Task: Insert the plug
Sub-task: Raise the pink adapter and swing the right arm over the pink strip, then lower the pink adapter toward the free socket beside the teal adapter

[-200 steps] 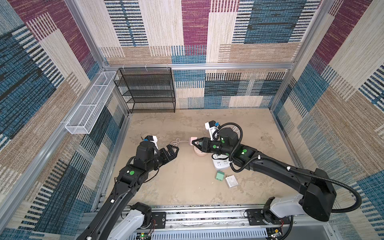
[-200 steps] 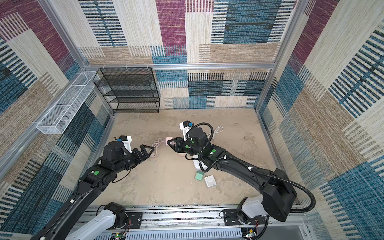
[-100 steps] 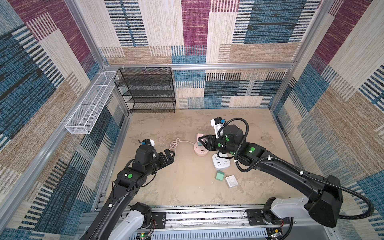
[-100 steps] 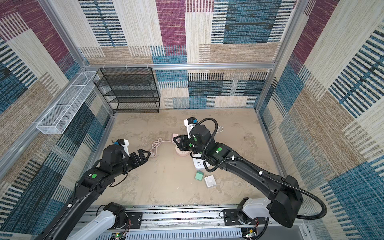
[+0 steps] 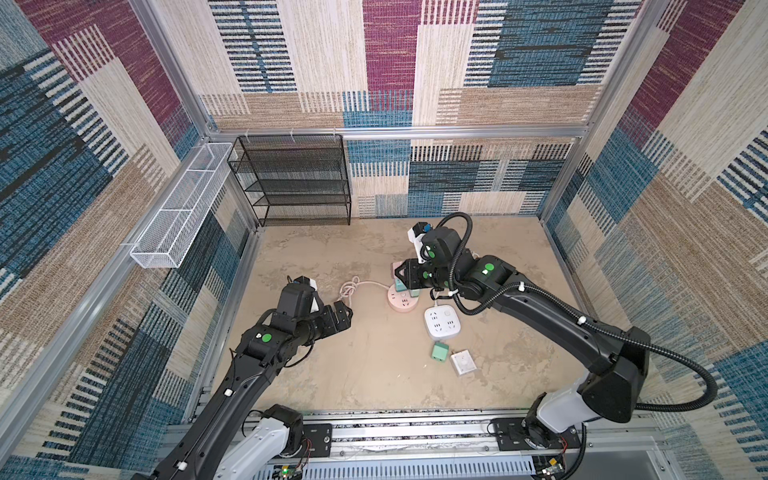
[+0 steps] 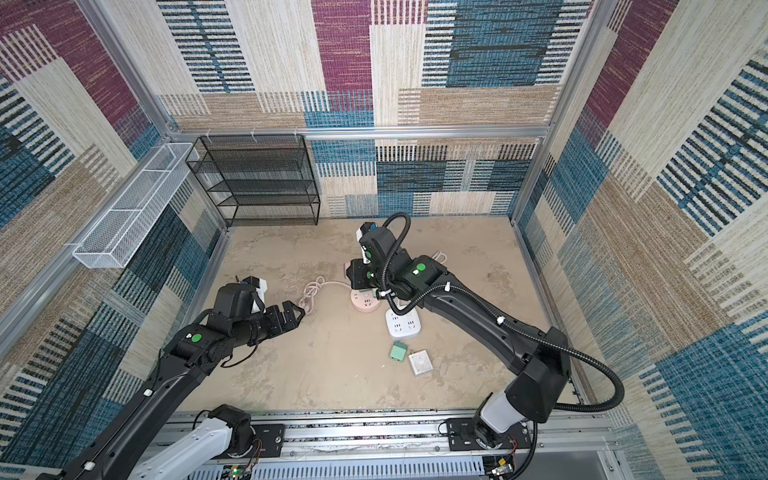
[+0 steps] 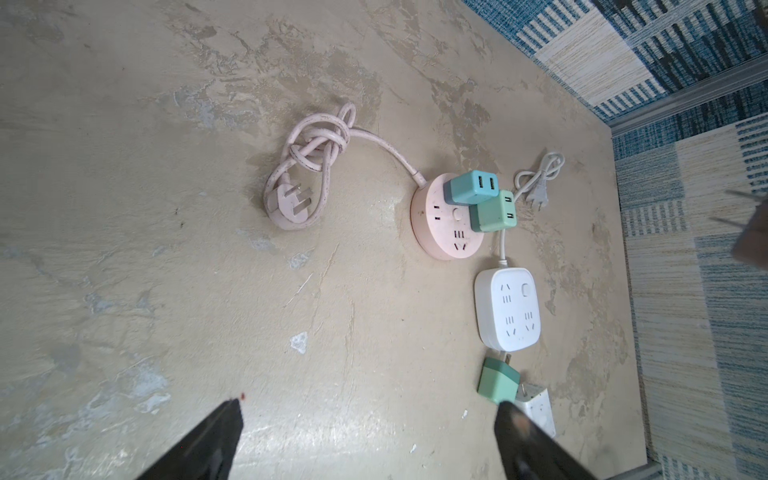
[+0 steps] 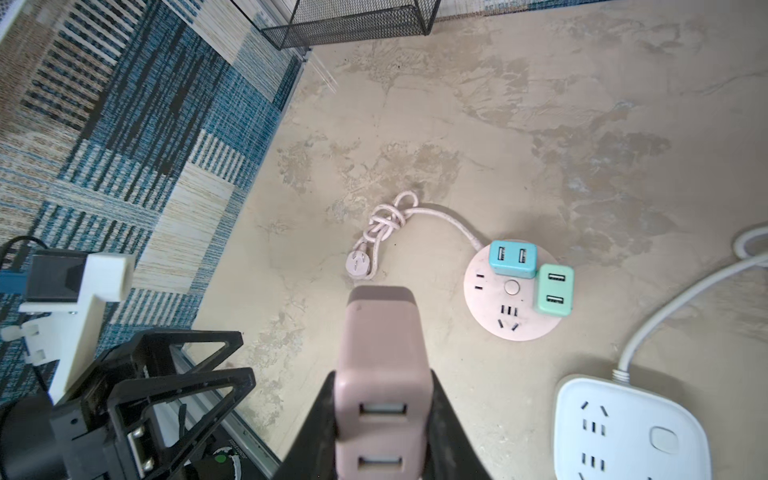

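Top views both show the table (image 5: 374,386) with the left tool (image 5: 347,318) off to one side, near the pink cord and well apart from both strips. Left wrist view adds the detail: fingers (image 7: 216,436) wide, nothing between. Right tool (image 8: 381,376) hangs near the white power strip (image 5: 443,322) and pink round strip (image 5: 402,300); top views hide its grip. Right wrist view shows it clamped narrow on the pink plug (image 8: 382,332), 2 USB ports visible, held clear of the pink round strip. Wrist views show 2 units seated there: blue adapter (image 7: 471,187), green adapter (image 7: 494,214).
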`<state>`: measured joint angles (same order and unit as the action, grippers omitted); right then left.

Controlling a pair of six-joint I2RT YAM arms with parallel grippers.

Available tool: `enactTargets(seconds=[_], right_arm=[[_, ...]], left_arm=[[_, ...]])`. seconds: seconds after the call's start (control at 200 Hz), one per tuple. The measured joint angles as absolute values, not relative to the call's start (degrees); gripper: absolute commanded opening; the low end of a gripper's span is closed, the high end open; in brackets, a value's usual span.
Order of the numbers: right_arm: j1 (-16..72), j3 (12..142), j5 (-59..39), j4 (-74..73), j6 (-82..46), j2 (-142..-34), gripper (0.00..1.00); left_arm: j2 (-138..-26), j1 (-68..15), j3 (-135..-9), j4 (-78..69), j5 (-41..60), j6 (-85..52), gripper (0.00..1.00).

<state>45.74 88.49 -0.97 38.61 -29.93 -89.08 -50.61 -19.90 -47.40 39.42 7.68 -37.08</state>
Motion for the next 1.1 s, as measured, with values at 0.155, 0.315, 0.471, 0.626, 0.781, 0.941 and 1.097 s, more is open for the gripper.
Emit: enactTargets(seconds=[0.155, 0.315, 0.471, 0.626, 0.781, 0.941, 1.097], right_arm=[[45.7, 96.3, -0.4, 45.1, -28.7, -94.4, 0.0], [45.7, 106.1, 0.2, 52.8, -27.6, -101.6, 0.0], [45.7, 114.2, 1.2, 59.1, -26.3, -107.4, 0.0], [45.7, 119.7, 2.7, 63.3, -25.2, -111.6, 0.0], [45.3, 126.8, 3.1, 67.3, -23.9, -117.7, 0.0], [44.8, 134.2, 2.7, 72.2, -22.4, -124.6, 0.0], [44.4, 135.4, 2.5, 74.6, -22.0, -127.0, 0.0]], left_arm=[[-50.5, -19.9, -46.6, 39.4, 7.7, -36.7, 0.98], [-49.9, -19.9, -45.6, 39.1, 8.1, -36.1, 0.98], [-49.6, -19.9, -45.1, 38.7, 9.3, -35.9, 0.98], [-48.7, -19.9, -44.3, 38.0, 9.5, -35.9, 0.97], [-48.5, -19.9, -43.8, 37.1, 10.9, -35.8, 0.96], [-48.9, -19.9, -43.3, 36.2, 12.3, -35.8, 0.96], [-48.8, -19.9, -42.9, 36.2, 12.7, -35.8, 0.95]])
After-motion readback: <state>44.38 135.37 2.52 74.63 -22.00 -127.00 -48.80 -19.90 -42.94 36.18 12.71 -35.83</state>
